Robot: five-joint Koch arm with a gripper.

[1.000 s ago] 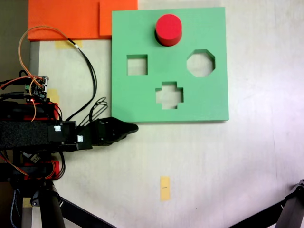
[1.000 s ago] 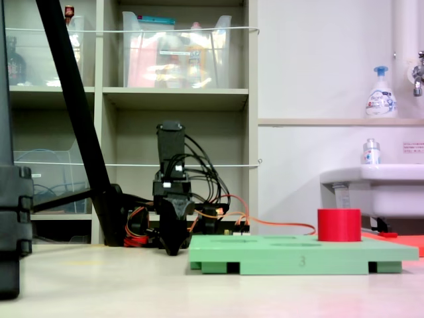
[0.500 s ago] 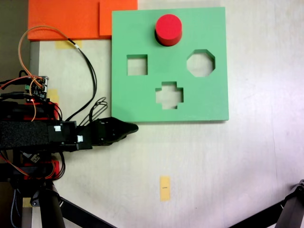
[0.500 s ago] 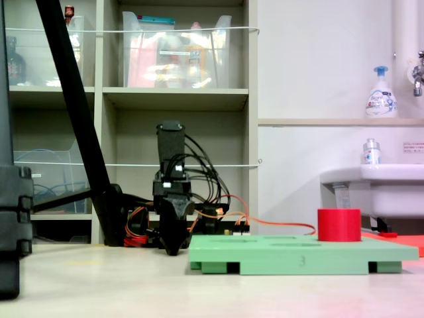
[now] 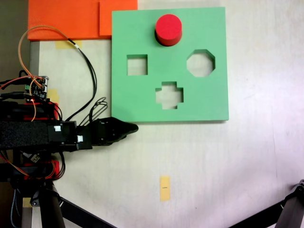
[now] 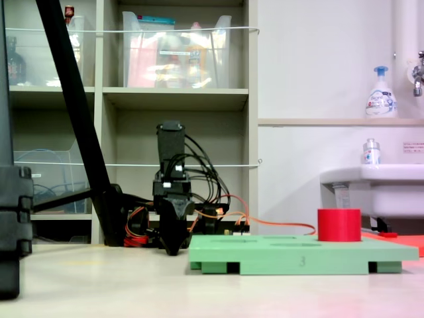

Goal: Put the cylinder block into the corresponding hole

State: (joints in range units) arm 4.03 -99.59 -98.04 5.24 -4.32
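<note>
The red cylinder block (image 5: 168,28) stands upright on the far middle part of the green foam board (image 5: 142,102). Seen from the side, the cylinder block (image 6: 338,224) rises well above the board's (image 6: 301,254) top face at its right end. The circular hole is hidden under the cylinder; I cannot tell how deep the block sits in it. My gripper (image 5: 133,127) lies low by the board's near left corner, apart from it, its jaws together on nothing. From the side, the gripper (image 6: 173,249) hangs near the tabletop, behind the board's left end.
The board also has a square cut-out (image 5: 137,65), an octagonal cut-out (image 5: 200,62) and a cross-shaped cut-out (image 5: 169,95). Orange foam sheets (image 5: 71,19) lie at the far left. Loose wires (image 5: 88,71) run beside the board. A yellow tape mark (image 5: 165,188) sits on the table.
</note>
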